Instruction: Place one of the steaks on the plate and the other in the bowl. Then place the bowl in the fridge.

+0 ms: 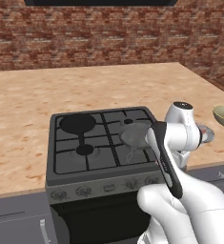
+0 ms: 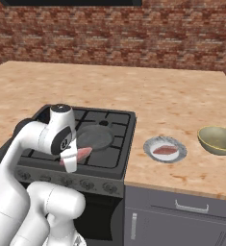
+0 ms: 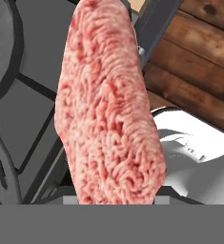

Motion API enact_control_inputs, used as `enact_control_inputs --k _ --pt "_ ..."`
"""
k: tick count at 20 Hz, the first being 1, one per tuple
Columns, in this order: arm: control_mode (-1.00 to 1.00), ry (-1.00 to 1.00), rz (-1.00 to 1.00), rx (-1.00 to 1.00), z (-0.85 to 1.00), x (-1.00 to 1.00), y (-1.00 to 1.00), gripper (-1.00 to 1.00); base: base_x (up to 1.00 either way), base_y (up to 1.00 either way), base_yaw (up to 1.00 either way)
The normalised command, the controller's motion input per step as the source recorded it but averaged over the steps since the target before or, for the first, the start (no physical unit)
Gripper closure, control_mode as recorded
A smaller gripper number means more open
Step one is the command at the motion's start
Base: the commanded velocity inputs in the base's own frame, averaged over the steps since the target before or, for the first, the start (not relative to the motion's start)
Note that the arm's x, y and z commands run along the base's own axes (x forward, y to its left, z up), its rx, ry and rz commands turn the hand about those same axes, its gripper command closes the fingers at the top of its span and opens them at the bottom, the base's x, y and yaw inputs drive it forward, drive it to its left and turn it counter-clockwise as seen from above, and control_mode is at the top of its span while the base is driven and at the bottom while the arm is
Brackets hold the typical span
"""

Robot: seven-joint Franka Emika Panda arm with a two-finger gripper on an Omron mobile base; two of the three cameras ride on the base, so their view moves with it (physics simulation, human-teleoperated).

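Steak held over the stove's front edge

The fingers (image 2: pixel 70 161) are clamped on one steak (image 2: pixel 81 154) above the stove (image 2: pixel 119 139). The second steak (image 2: pixel 165 150) lies on the plate (image 2: pixel 150 144), near the surface's front edge. The bowl (image 2: pixel 218 140) sits just beside the plate, toward the right edge.

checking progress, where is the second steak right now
The second steak is held in the gripper above the stove's front edge in the right base view, left of the plate holding the other steak.

One steak (image 2: pixel 165 150) on plate (image 2: pixel 153 154)
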Motion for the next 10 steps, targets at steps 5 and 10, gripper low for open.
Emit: enact_control_inputs --k 5,10 --pt "-1.0 0.0 0.0 0.0 0.0 0.0 0.0 1.0 0.0 0.0 0.0" --pt "-1.0 0.0 0.0 0.0 0.0 0.0 0.0 1.0 0.0 0.0 0.0"
